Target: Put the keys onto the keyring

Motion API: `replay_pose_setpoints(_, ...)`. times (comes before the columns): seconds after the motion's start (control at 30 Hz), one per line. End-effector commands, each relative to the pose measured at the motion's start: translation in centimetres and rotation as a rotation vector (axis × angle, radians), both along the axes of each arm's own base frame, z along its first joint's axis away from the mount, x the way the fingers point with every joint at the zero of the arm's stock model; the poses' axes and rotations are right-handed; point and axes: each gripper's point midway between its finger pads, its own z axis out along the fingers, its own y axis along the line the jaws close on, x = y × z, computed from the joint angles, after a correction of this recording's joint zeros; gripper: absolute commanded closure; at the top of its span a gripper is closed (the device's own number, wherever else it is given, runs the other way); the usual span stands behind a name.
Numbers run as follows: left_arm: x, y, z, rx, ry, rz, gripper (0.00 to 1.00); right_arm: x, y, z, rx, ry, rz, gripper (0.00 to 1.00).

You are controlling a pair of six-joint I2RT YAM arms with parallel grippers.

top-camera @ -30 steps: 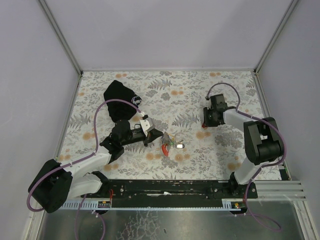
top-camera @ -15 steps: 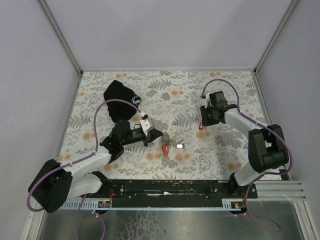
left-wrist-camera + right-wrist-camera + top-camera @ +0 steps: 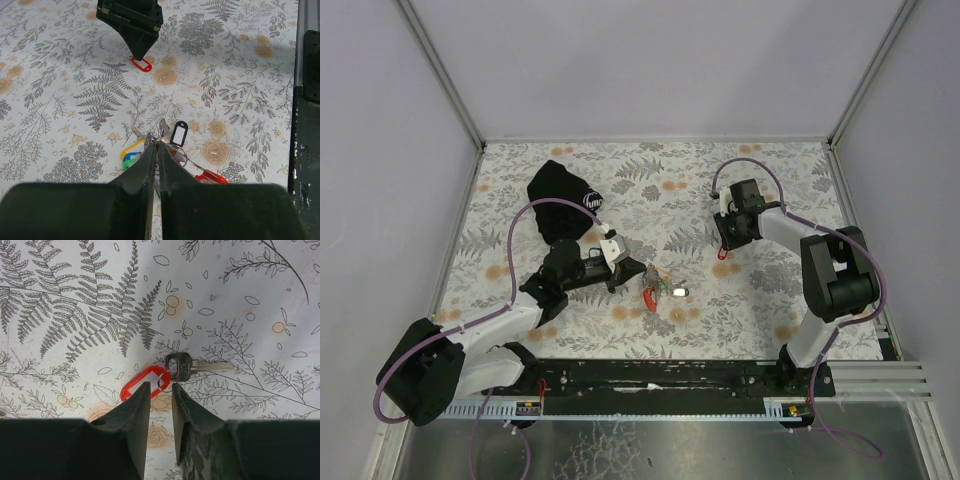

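left gripper [image 3: 157, 144] pinched shut, tips at the bunch of keys [image 3: 178, 135] on the desk [image 3: 240, 60]. right gripper [image 3: 161, 390] slightly apart, lone key [image 3: 180, 366] and its red tag [image 3: 142, 380] just ahead of the tips, unclamped.

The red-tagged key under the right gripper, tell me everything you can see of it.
A small silvery key with a dark head, joined by a ring to a red oblong plastic tag. It lies flat on the floral cloth, apart from the other keys. The right gripper hangs over the ring, jaws narrowly open; contact can't be told.
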Motion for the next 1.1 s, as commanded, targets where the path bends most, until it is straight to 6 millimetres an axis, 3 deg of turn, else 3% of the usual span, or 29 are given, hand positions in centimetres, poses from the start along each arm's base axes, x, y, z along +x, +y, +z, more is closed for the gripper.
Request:
replay_pose_setpoints(0.0,0.6,-0.4,2.4,-0.048,-0.057,0.003,1.0,1.9,0.8,1.1,0.001,-0.053,0.042,0.71)
replay_pose_setpoints(0.37,0.5,-0.4,2.5,-0.05,-0.057,0.003,1.0,0.9,0.0,0.2,-0.035,-0.003,0.009,0.84)
replay_pose_setpoints(0.53,0.5,-0.4,2.5,-0.05,-0.06,0.003,1.0,0.3,-0.3,1.2,-0.028,-0.011,-0.025,0.97)
replay_pose_setpoints(0.83,0.5,-0.3,2.5,-0.05,-0.061,0.009,1.0,-1.9,3.4,5.0,0.226,-0.047,-0.02,1.0)
replay_pose_setpoints(1.07,0.6,-0.4,2.5,-0.054,-0.061,0.006,1.0,-2.7,7.3,8.0,0.525,-0.263,0.072,1.0)
